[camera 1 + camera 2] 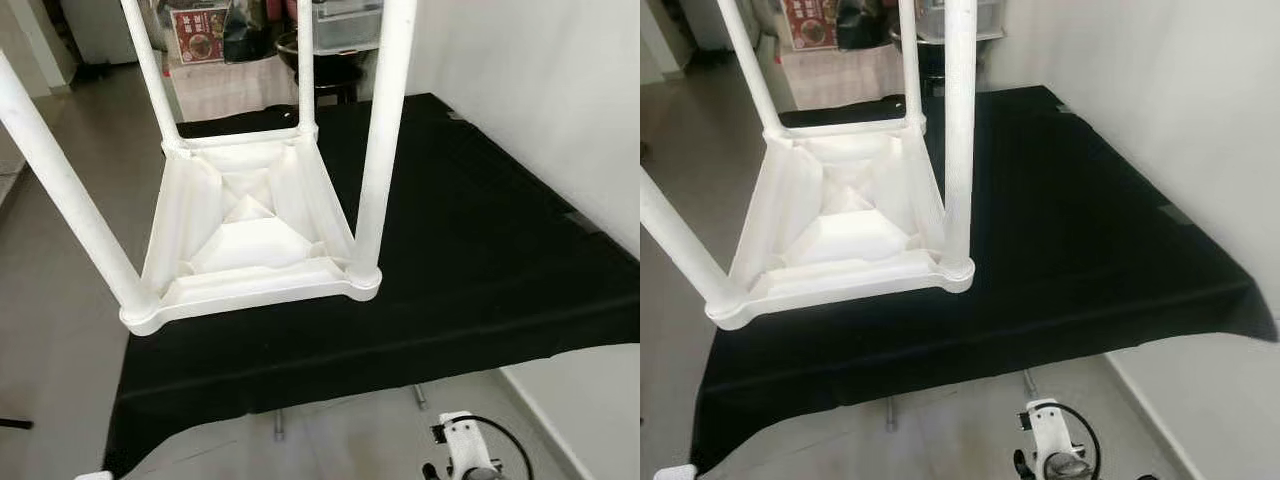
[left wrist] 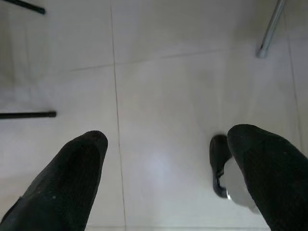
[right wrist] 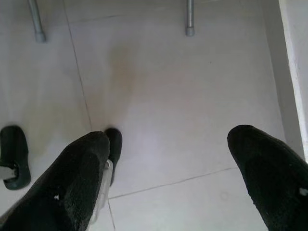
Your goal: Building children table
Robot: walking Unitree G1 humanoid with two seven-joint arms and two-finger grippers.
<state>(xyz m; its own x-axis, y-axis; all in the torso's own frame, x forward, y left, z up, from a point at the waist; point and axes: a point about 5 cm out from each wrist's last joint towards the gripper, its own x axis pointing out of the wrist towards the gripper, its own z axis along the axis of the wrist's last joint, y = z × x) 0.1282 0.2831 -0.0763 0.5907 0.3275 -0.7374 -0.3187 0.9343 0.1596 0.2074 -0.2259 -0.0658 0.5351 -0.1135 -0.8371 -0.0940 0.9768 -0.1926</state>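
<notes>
The white children's table (image 1: 250,240) lies upside down on my black-covered desk (image 1: 470,250), near its left front corner, four legs (image 1: 383,150) pointing up. My left end effector (image 2: 166,178) and right end effector (image 3: 168,175) hang over the tiled floor (image 3: 159,96), fingers spread apart, holding nothing.

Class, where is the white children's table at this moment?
In the left eye view, the white table lies upside down on the black cloth, toward the cloth's left side, with its legs pointing up.
</notes>
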